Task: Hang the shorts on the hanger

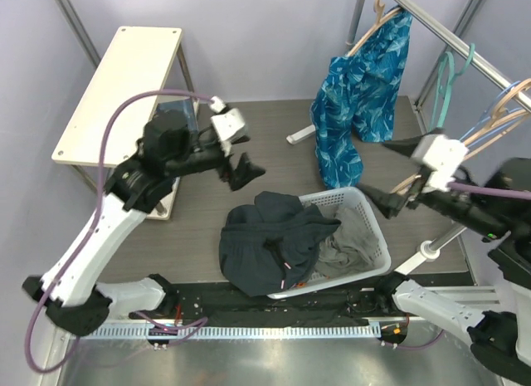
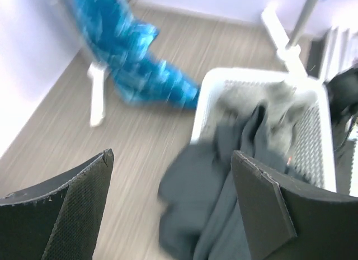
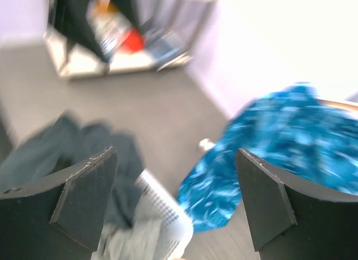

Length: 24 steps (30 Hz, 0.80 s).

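My left fingers (image 2: 78, 207) and right fingers (image 3: 84, 198) — two pairs — are spread, empty. One pair of shorts (image 1: 264, 246) hangs over the rim of the one white basket (image 1: 380, 241), half on the floor (image 1: 199, 207).

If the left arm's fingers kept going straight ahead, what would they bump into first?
Probably the blue leaf-patterned garment hanging from the rack, though blur makes depth uncertain.

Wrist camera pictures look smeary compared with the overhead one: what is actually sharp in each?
Left wrist: only the black fingers are crisp; the shorts and basket smear. Right wrist: fingers crisp, blue leaf-patterned garment blurred, upper right washed out white. Top external: sharp, evenly lit.
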Available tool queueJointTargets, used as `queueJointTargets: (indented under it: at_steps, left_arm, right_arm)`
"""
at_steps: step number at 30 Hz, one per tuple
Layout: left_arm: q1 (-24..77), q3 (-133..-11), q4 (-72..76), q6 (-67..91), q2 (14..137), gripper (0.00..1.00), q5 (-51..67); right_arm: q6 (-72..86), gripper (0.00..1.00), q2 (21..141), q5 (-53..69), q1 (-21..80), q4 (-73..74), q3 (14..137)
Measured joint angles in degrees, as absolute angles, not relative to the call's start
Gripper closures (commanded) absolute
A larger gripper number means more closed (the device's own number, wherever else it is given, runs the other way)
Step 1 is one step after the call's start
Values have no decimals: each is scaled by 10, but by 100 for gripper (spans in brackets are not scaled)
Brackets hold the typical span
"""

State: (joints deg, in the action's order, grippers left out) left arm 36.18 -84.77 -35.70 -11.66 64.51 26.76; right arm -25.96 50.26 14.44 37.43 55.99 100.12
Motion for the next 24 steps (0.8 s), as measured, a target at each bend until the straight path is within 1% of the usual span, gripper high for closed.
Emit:
queueJointTargets:
  at_steps: [1, 3, 6, 11, 15, 21, 24]
  left_arm:
    - [382, -887, -334, -102, 691, 16, 263]
    - [425, -906, -326, -93, 716, 16, 251]
    - [522, -959, -296, -69, 779, 18, 226]
    - [632, -1033, -269, -19, 867, 19, 183]
    - [679, -1081, -251, 3, 930, 18, 133]
    - [725, -1156, -242, 11, 1009, 22, 57]
    - [736, -1191, -236, 11, 1039, 24, 37]
  right_arm:
    - [-242, 10, 493, 140, 354, 542, 1008]
    - [-207, 10, 478, 140, 312, 513, 1015]
    - [-150, 10, 454, 135, 241, 470, 1016]
    - [-66, 9, 400, 80, 139, 404, 999]
    - [-13, 6, 358, 23, 83, 379, 987]
    - [37, 6, 317, -51, 23, 354, 982]
    - [44, 2, 306, -70, -4, 352, 980]
